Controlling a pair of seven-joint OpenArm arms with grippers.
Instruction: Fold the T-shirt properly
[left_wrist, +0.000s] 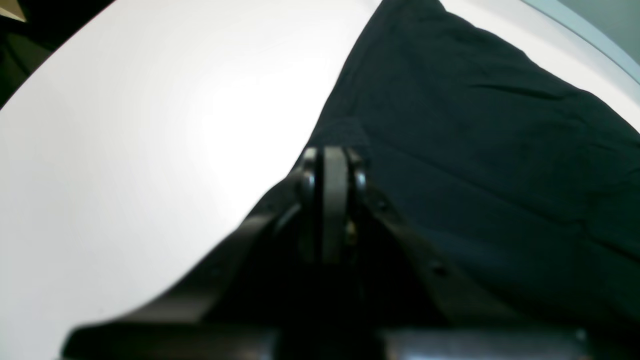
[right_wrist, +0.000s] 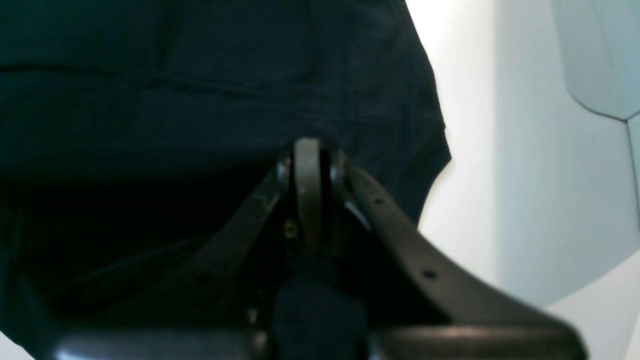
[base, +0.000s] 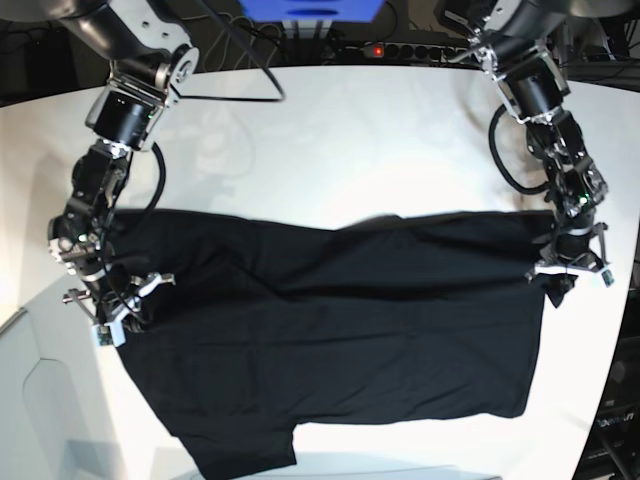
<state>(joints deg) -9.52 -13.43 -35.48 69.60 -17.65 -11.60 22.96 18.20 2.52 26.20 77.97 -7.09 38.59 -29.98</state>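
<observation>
Both jaws pinched shut on the T-shirt's (base: 370, 345) left and right edges; its long axis runs between them, unfolded body lying far

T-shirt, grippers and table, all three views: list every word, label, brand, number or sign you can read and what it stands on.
None. The black T-shirt shows no lettering on its visible cloth.
The left hand and right hand show no readable marks.
The white table bears no visible text.
</observation>
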